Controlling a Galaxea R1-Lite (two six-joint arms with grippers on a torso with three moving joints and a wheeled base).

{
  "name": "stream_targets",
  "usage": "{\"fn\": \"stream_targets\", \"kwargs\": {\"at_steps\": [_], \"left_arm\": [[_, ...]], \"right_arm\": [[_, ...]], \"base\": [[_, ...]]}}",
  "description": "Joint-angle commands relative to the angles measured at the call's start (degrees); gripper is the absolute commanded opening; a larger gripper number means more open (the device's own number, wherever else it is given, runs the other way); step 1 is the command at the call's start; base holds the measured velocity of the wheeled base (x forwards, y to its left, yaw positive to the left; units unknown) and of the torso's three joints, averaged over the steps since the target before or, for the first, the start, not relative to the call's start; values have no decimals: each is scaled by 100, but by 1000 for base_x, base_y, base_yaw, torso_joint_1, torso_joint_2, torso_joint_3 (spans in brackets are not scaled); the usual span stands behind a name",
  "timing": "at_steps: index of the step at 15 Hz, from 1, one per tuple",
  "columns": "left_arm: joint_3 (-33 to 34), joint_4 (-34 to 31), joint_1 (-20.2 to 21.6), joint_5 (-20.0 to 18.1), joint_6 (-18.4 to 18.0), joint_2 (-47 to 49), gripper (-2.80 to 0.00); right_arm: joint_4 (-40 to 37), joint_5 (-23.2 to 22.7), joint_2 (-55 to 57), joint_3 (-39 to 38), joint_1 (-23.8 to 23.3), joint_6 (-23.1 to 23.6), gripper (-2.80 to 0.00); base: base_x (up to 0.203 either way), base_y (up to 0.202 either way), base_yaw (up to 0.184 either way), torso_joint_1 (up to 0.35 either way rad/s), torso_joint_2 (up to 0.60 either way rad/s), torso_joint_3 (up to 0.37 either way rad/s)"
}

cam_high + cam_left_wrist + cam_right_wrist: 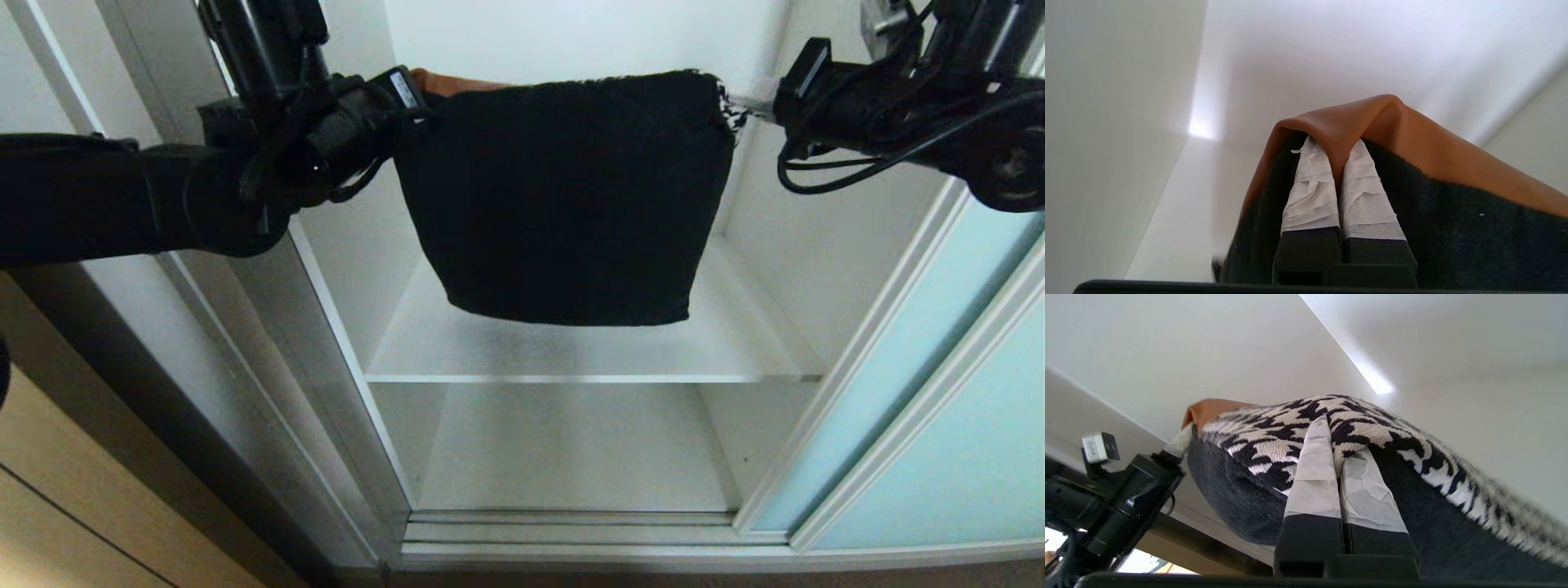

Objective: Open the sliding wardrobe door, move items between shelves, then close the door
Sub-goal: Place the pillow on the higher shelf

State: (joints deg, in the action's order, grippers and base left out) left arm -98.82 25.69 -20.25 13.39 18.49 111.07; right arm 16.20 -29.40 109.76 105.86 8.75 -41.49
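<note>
You are in the middle step, carrying the cushion (563, 196) between shelves: the sliding wardrobe door (922, 425) stands pushed off to the right and the compartment is open. Both grippers hold the cushion in the air, clear of the shelf (571, 351) beneath it, with its black underside facing your head camera.

The left gripper (1340, 143) has its taped fingers (1310, 192) pinched tight on the rust-brown corner, the fabric folded up between the tips and draping over them. The right gripper (1337, 433) is clamped just as narrowly on the houndstooth corner at the opposite end, that edge bunched between its fingers (1314, 473). The body of the cushion sags below and between the two pairs of fingertips, hanging from the pinched edge.

Your next move, I'd judge, is to bring both arms together to the target shelf, keeping them level and the same way apart so neither corner slips. Let the hanging edge clear the shelf's front lip, settle the cushion flat, and only then release both grips
</note>
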Motion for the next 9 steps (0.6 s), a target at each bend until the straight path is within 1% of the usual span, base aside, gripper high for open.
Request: {"fn": "stream_targets", "kwargs": {"at_steps": [1,3,4,6,7,9], "left_arm": [[-39,-21,-99,6,7,-380,-280],[75,-87,-117,7,7,-327,-280],[250,-53,-116,12,22,-212,-280],[864,79,-112,0,48,-4,-280],[1063,188,-111,-10,58,218,-280],[1210,442,-108,2,76,781,-280]], "right_arm": [[62,-29,-451,-43,-3,-26,-280],[81,-108,-536,-211,-3,-3,-280],[84,-128,-467,-360,-15,13,-280],[91,-140,-91,-776,-171,46,-280],[92,-145,185,-929,-237,129,-280],[76,-148,789,-1067,-369,317,-280]], "base": [[0,0,0,0,0,0],[0,0,0,0,0,0],[0,0,0,0,0,0],[0,0,0,0,0,0],[0,0,0,0,0,0],[0,0,0,0,0,0]]}}
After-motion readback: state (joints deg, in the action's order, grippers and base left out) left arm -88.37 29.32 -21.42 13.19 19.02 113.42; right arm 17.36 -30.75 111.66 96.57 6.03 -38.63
